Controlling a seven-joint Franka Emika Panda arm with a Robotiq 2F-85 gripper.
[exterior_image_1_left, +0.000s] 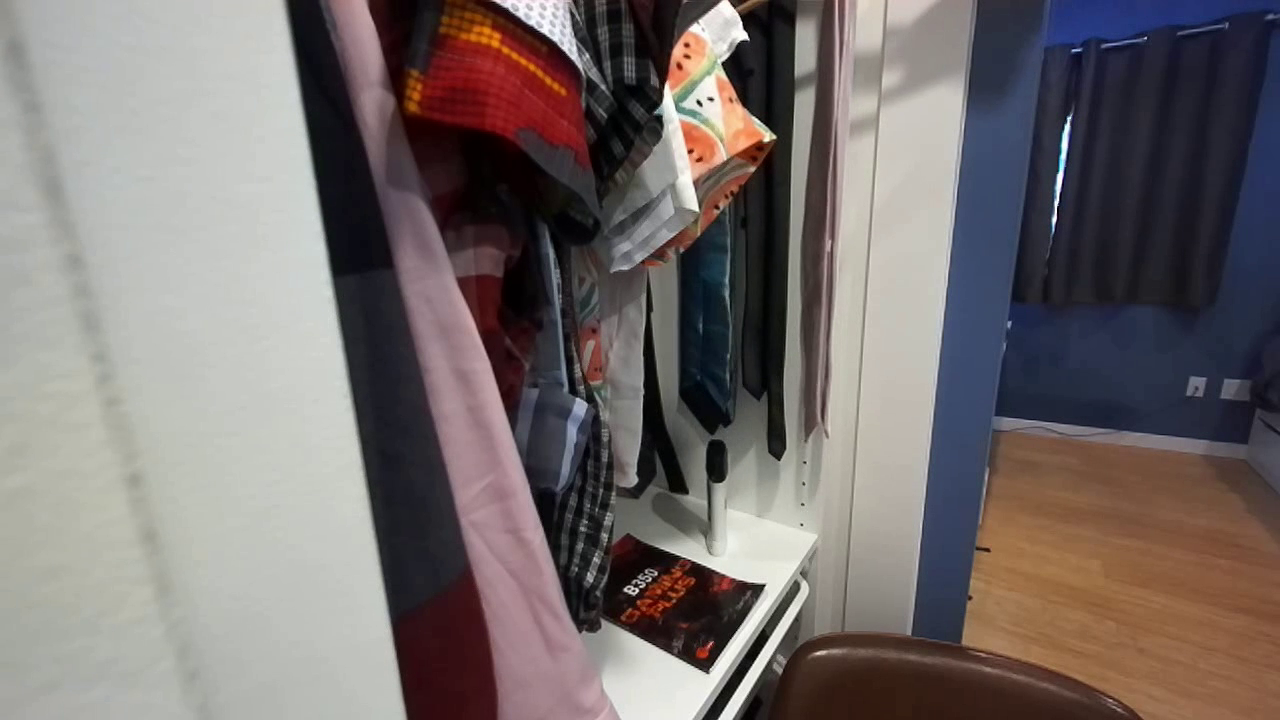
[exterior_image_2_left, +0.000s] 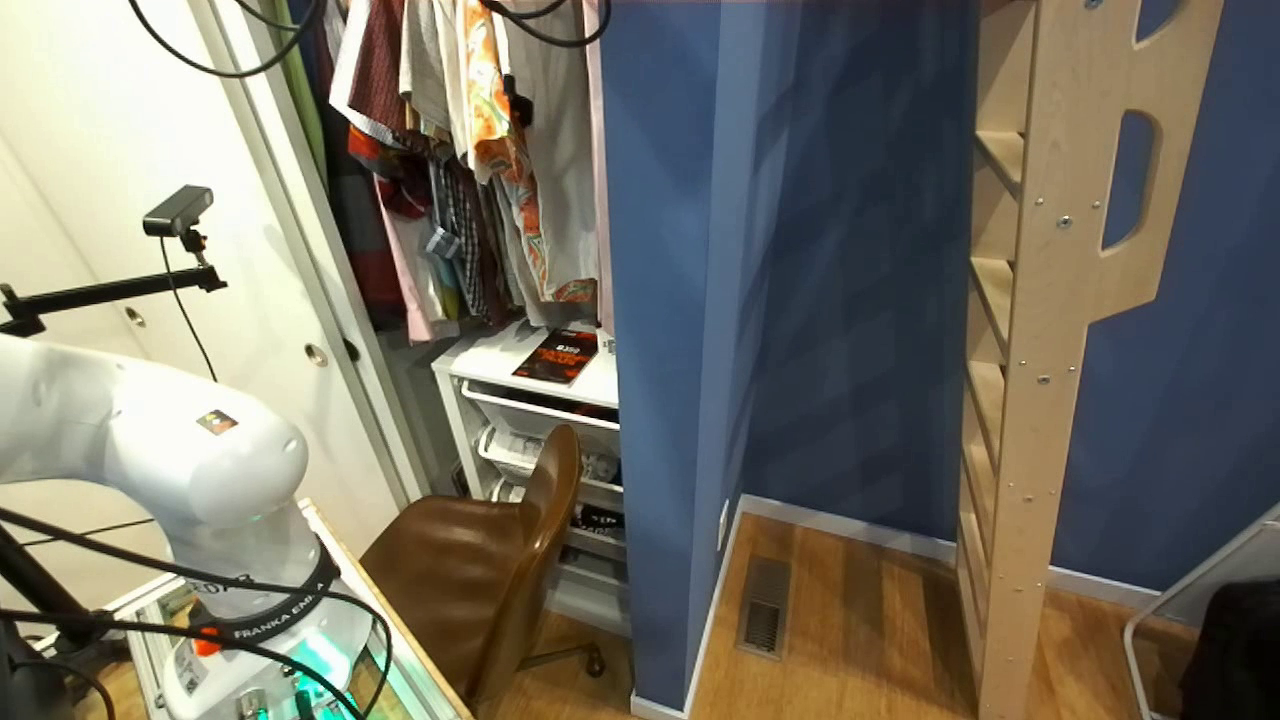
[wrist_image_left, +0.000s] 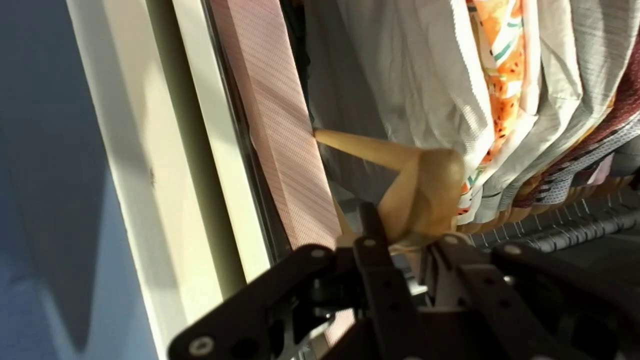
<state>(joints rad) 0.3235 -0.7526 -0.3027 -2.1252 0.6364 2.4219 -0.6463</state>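
Observation:
In the wrist view my gripper (wrist_image_left: 409, 230) is at the bottom, its dark fingers close together around a light wooden hanger (wrist_image_left: 432, 185). The hanger's broad end points up past the fingertips and is partly hidden by them; no garment is seen on it. A pink striped strip of fabric (wrist_image_left: 285, 130) hangs just left of the fingers. Grey-white shirts (wrist_image_left: 410, 75) and a watermelon-print shirt (wrist_image_left: 505, 85) hang beyond the hanger; this print also shows in an exterior view (exterior_image_1_left: 710, 130). The gripper is out of view in both exterior views; the arm's lower links (exterior_image_2_left: 230, 450) show.
A metal clothes rod (wrist_image_left: 575, 237) with several hangers is at lower right. A white door frame (wrist_image_left: 150, 165) and blue wall (exterior_image_2_left: 660, 300) border the closet. Below are a white drawer unit (exterior_image_2_left: 480, 365) with a magazine (exterior_image_2_left: 560, 355) and a brown chair (exterior_image_2_left: 450, 550).

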